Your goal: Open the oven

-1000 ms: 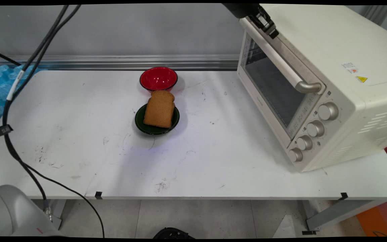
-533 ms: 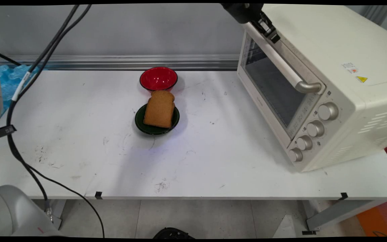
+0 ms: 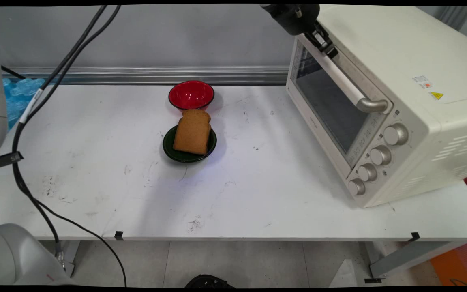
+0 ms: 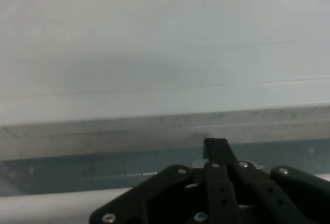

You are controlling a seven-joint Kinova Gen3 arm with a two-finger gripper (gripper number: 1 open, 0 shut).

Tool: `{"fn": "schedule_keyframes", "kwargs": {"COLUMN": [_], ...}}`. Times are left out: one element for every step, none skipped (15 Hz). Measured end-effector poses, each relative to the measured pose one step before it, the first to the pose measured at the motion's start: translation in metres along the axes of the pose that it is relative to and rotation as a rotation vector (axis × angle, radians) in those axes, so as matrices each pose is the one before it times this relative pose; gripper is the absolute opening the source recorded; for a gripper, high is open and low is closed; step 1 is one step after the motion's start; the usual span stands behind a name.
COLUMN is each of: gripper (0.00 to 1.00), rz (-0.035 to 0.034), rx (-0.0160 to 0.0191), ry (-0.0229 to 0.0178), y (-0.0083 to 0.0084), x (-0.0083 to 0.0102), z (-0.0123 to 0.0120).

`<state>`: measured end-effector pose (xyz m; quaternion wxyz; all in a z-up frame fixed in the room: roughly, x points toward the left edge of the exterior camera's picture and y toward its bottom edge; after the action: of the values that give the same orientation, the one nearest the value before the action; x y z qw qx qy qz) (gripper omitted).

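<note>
Gripper [image 3: 326,45] at frame top, right of centre, pressed to toaster oven [image 3: 383,101] door handle [image 3: 341,79]; can't tell its grip. Toast [image 3: 192,131] on green plate [image 3: 168,142] mid-frame, red bowl [image 3: 191,95] just behind.

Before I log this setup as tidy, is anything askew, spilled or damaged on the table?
Only small things. The slice of bread lies tilted across the green dish, overhanging its far rim toward the red bowl. The table carries dark scuff marks. The toaster oven looks intact, door shut. Nothing is spilled.
</note>
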<state>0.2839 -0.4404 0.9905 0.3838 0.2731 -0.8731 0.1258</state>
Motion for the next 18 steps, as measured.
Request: {"fn": "schedule_keyframes", "kwargs": {"gripper": [0.0, 0.0, 0.0, 0.0, 0.0, 0.0, 0.0, 0.0, 0.0, 0.0, 0.0, 0.0, 0.0, 0.0, 0.0, 0.0, 0.0, 0.0], "rz": [0.00051, 0.00051, 0.00025, -0.00022, 0.00011, 0.00034, 0.00032, 0.0001, 0.00056, 0.00001, -0.00059, -0.00072, -0.00093, -0.00046, -0.00033, -0.0013, -0.00146, -0.00204], "rx": [-0.00111, -0.00089, -0.00084, -0.00068, -0.00014, 0.0004, 0.00069, 0.00085, 0.00041, 0.00071, 0.00048, 0.00069, 0.00081, 0.00047, 0.00051, 0.00093, 0.00102, 0.00105], "ry": [-0.00152, -0.00152, -0.00269, -0.00392, -0.00362, -0.00498, -0.00598, -0.00593, -0.00594, -0.0071, -0.00632, -0.00772, -0.00773, -0.008, -0.00774, -0.00962, -0.00852, -0.00988], "y": [-0.00004, 0.00004, 0.00003, 0.00011, 0.00015, 0.00026, 0.00026, 0.00033, 0.00046, 0.00056, 0.00049, 0.00066, 0.00057, 0.00059, 0.00058, 0.00055, 0.00035, 0.00044], "x": [-0.00096, -0.00088, -0.00141, -0.00178, -0.00151, -0.00198, -0.00223, -0.00232, -0.00218, -0.00276, -0.00251, -0.00305, -0.00313, -0.00298, -0.00296, -0.00404, -0.00387, -0.0045], "z": [0.00095, 0.00072, 0.00045, 0.00032, -0.00014, -0.00078, -0.00127, -0.00158, -0.00159, -0.00222, -0.00196, -0.0023, -0.00249, -0.00227, -0.00207, -0.0028, -0.0025, -0.00281]}}
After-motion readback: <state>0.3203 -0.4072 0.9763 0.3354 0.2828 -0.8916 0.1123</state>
